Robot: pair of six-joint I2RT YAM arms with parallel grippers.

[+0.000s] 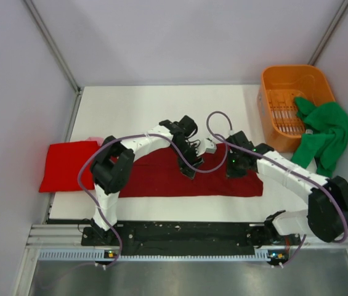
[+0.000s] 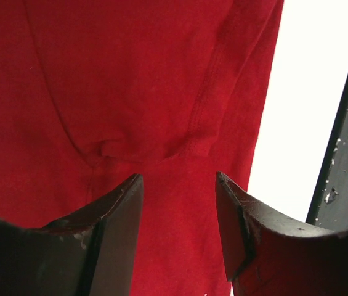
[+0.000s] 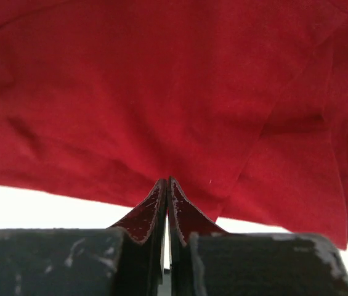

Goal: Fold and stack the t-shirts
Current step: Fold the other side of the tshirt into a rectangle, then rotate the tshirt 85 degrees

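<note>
Right pincer pinching maroon t-shirt, left pincer half-open over it

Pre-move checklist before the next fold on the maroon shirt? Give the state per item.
1. Left gripper open above maroon t-shirt: ok.
2. Right gripper shut, tips at the cloth near its edge: ok.
3. Cloth actually pinched in the right fingers: cannot tell.
4. Maroon t-shirt lying smooth: not ok, small pucker at the seam ahead of the left fingers.
5. Folded red t-shirt apart, off to the left: ok.
6. Green t-shirt out of the way, draped over orange basket: ok.
</note>
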